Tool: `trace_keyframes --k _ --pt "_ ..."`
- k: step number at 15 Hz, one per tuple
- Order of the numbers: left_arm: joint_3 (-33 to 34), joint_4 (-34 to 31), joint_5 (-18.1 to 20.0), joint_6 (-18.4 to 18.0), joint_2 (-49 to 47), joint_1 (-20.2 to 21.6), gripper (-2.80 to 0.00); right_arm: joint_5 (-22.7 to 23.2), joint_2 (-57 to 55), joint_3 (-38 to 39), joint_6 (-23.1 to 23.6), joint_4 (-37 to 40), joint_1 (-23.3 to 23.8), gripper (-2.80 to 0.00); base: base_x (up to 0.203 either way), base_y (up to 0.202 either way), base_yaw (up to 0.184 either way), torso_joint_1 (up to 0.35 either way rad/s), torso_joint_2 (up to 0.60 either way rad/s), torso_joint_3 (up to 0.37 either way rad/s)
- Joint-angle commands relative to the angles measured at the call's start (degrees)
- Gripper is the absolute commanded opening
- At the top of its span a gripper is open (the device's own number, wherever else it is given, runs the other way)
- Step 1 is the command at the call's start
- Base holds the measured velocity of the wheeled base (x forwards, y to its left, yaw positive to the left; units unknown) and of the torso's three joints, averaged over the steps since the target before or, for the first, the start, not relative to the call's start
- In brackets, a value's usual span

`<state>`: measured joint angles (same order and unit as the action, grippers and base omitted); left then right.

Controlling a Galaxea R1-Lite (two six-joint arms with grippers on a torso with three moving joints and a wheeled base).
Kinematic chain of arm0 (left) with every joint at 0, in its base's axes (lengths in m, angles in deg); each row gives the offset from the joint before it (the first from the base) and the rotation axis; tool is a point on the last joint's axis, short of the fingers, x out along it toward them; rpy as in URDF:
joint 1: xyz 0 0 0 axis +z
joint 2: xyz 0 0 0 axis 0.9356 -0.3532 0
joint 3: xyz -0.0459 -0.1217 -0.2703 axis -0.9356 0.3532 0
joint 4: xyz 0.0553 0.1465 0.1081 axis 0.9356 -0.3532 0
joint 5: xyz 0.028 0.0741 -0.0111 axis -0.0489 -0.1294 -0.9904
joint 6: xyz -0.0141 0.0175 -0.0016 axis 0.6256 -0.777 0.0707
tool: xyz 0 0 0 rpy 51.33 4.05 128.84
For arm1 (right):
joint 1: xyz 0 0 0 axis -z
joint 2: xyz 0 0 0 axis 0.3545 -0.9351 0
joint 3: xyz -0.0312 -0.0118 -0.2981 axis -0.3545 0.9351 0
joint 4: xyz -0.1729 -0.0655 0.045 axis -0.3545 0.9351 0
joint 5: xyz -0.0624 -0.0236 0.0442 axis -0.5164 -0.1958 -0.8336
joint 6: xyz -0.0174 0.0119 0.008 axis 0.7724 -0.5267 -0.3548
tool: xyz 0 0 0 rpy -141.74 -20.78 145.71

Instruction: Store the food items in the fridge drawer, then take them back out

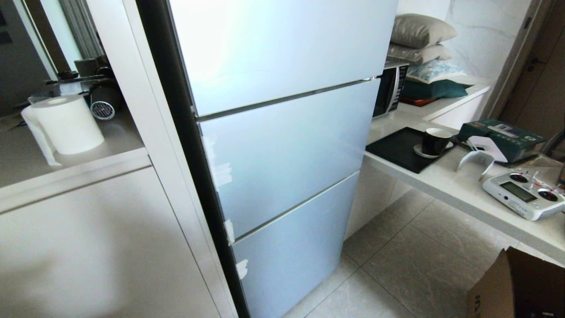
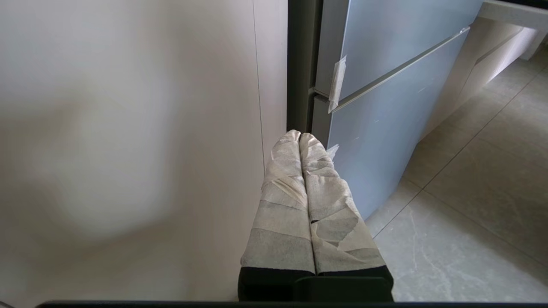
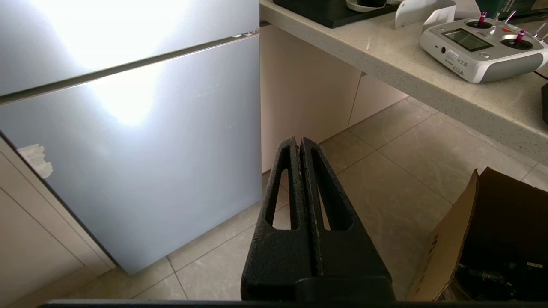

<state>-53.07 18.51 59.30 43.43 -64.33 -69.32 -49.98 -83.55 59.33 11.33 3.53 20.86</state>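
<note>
My fridge (image 1: 282, 145) stands with all doors closed, so whatever is inside stays hidden. Its top runs past the head view's edge. A cardboard box (image 1: 507, 287) is cut off at the corner.

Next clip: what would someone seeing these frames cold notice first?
The tall pale-blue fridge fills the middle of the head view, all its doors shut, with tape patches along its left edge. Both grippers hang low before it, shut and empty: the tape-wrapped left gripper near the fridge's dark side edge, the black right gripper over the tiled floor. A grey remote controller lies on the counter to the right.
</note>
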Motion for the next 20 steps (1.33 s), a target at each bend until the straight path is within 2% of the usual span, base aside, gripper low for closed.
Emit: trace_keyframes --k 1,5,8,9,12,14,17,18,20 --pt "0.0 0.0 0.0 -0.5 -0.1 0.0 -2.8 0.0 -0.1 0.0 0.0 0.0 0.0 -2.8 0.0 0.0 0.0 0.0 0.0 0.0" --pt "-0.8 1.0 -0.1 0.8 -0.1 0.0 -2.8 0.0 -0.1 0.0 0.0 0.0 0.0 -2.8 0.0 0.0 0.0 0.0 0.0 0.0" --pt "-11.9 0.9 2.5 6.0 -6.2 -0.2 -2.8 0.0 -0.1 0.0 0.0 0.0 0.0 -2.8 0.0 0.0 0.0 0.0 0.0 0.0" --pt "-14.8 0.8 3.7 9.3 -11.5 -0.7 -2.8 0.0 -0.1 0.0 0.0 0.0 0.0 -2.8 0.0 0.0 0.0 0.0 0.0 0.0" --pt "-22.1 3.6 7.1 24.1 -34.7 -3.8 -2.8 0.0 -0.1 0.0 0.0 0.0 0.0 -2.8 0.0 0.0 0.0 0.0 0.0 0.0" --pt "-24.9 11.3 8.4 32.4 -49.7 -5.2 -2.8 0.0 0.0 0.0 0.0 0.0 0.0 -2.8 0.0 0.0 0.0 0.0 0.0 0.0" --pt "-27.7 28.2 9.6 41.5 -67.2 -6.6 -2.8 0.0 -0.1 0.0 0.0 0.0 0.0 -2.8 0.0 0.0 0.0 0.0 0.0 0.0" --pt "-28.5 33.8 9.9 43.5 -70.9 -7.0 -2.8 0.0 0.0 0.0 0.0 0.0 0.0 -2.8 0.0 0.0 0.0 0.0 0.0 0.0" --pt "-31.0 39.1 10.2 45.5 -76.7 -8.2 -2.8 0.0 -0.1 0.0 0.0 0.0 0.0 -2.8 0.0 0.0 0.0 0.0 0.0 0.0"
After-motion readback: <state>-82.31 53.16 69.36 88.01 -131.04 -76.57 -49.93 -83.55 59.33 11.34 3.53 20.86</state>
